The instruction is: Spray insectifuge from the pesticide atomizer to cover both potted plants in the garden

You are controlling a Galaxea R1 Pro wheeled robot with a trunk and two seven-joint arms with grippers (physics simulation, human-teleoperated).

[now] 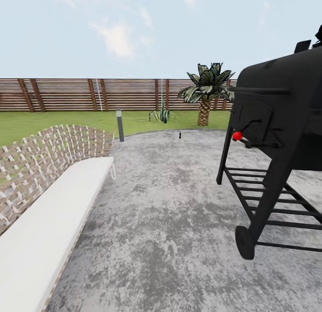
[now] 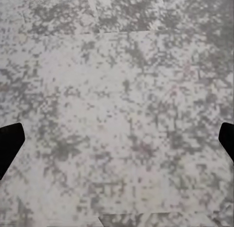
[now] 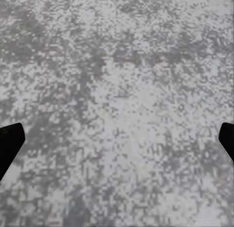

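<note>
Grey stone patio (image 1: pixel 170 222) at frame centre, small dark bottle (image 1: pixel 180 135) far back, black grill (image 1: pixel 277 137) right, white bench (image 1: pixel 49 227) left. Both pincers (image 2: pixel 117 141) (image 3: pixel 117 141) spread wide over stone.

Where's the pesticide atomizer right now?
In the head view, a tiny dark upright shape that may be the pesticide atomizer stands at the far edge of the stone patio, between the bollard light and the palm.

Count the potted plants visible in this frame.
2: a low spiky-leaved potted plant on the lawn in front of the fence, and the palm to its right.
</note>
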